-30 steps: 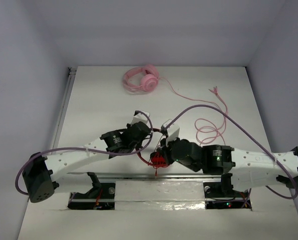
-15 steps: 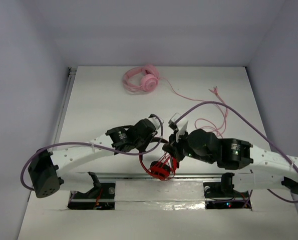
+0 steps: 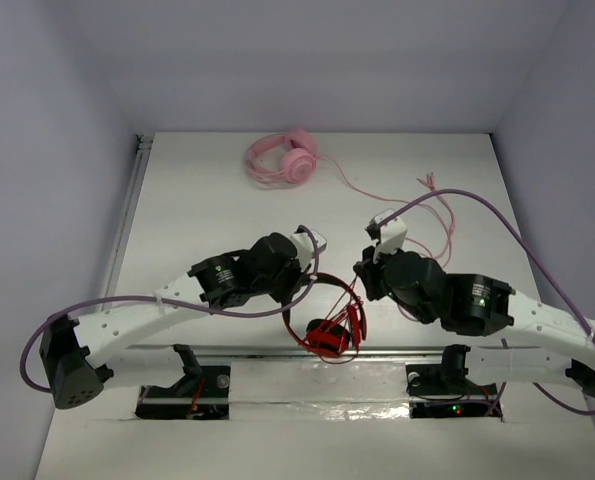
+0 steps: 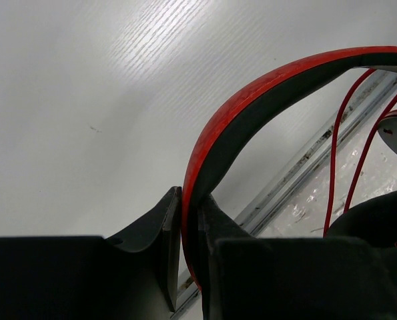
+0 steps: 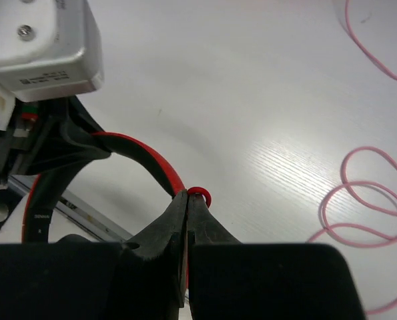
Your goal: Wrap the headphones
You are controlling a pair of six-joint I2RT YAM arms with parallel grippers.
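Where the two arm bases sit at the near edge, a metal rail [image 3: 247, 351] runs across the white table [image 3: 197, 200], with a crinkled silvery strip [image 3: 317, 375] just in front of it. The headphones [image 3: 317, 330] are right there between the arms, their red ear cups [image 3: 329, 338] bunched over the rail and the headband [image 4: 265, 93] arching up and to the left. The left gripper [image 4: 188, 203] is clamped tight on that headband, the red-and-black band pinched between its fingers. Just beside it, the right gripper [image 5: 187, 199] has its fingers pressed together on the thin red cable [image 5: 199, 195], loops of which hang by the ear cups. Beyond the grippers a pink cable [image 3: 417, 255] lies in loose curls on the faintly wood-grained tabletop, trailing back to the pink headphones [image 3: 283, 158] near the far edge. Plain pale grey-lavender walls [image 3: 307, 60] close the table in on three sides.
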